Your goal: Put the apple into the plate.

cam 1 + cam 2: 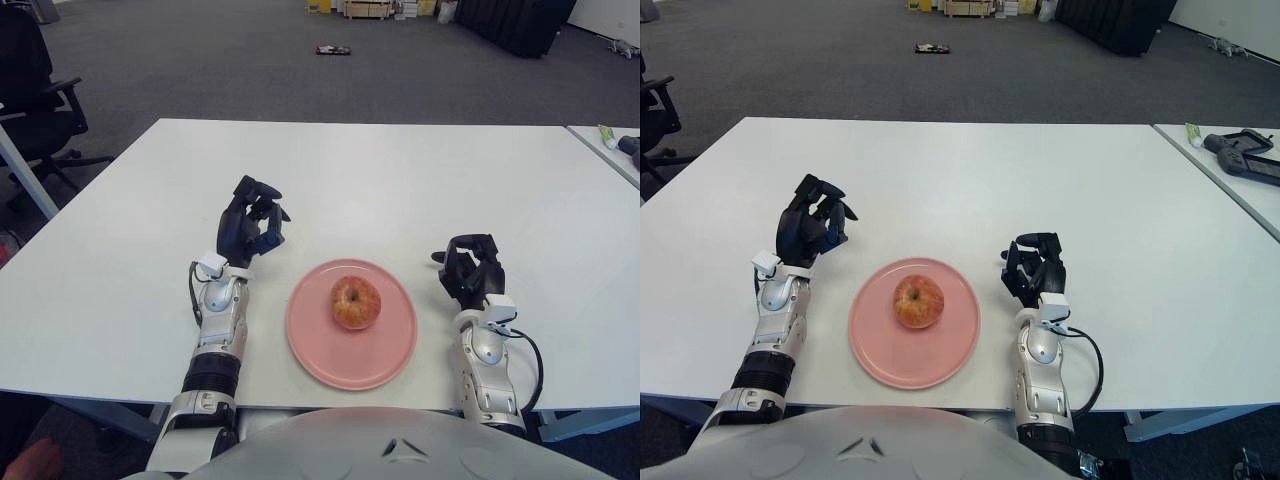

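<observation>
Pink plate (351, 352) near the table's (400, 180) front edge, midway between the arms, with the apple (356, 302) already sitting inside it, a little back of centre — task looks done. Left hand (250, 225) up off the table just left of the plate, fingers curled narrow around nothing; probably clear of the rim so as not to nudge the fruit. Right hand (471, 268) just right of the plate, fingers folded in, holding nothing — idle, out of the way.
</observation>
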Robot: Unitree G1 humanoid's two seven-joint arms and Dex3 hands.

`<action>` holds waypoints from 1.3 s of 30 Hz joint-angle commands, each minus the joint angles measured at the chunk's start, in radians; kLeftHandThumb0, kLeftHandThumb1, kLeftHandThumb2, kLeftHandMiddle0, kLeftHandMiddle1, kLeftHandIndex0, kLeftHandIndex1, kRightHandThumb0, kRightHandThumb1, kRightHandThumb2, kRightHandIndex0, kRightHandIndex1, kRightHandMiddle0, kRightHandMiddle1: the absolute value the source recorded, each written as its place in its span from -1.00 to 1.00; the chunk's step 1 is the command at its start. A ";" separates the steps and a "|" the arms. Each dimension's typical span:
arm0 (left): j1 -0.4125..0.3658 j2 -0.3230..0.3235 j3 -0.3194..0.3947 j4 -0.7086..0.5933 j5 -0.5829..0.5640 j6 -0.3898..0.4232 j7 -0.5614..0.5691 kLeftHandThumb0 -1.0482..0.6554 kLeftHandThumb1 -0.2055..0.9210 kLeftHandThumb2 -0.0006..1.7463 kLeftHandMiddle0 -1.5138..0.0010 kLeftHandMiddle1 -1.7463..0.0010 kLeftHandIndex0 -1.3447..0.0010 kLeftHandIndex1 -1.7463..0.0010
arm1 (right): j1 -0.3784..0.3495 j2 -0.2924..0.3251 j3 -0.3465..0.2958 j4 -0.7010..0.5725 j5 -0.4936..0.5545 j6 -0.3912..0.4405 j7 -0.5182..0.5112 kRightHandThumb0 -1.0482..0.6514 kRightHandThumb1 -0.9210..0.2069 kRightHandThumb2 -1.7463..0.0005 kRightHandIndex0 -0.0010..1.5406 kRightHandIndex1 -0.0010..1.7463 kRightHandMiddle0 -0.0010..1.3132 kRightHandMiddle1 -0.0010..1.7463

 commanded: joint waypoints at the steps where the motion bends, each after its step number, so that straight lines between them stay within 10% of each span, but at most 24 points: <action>1: -0.008 0.004 0.008 0.029 0.027 -0.013 0.025 -0.26 0.31 0.20 0.00 -1.00 0.34 -1.00 | -0.015 0.006 -0.004 0.004 -0.005 0.000 0.002 -0.20 -0.69 0.11 -0.29 0.50 -0.55 1.00; 39: 0.035 -0.009 0.006 0.126 0.186 0.082 0.227 -0.24 0.41 0.12 0.06 -1.00 0.40 -1.00 | -0.016 0.008 -0.009 0.013 0.008 0.002 0.022 -0.20 -0.68 0.11 -0.30 0.51 -0.54 1.00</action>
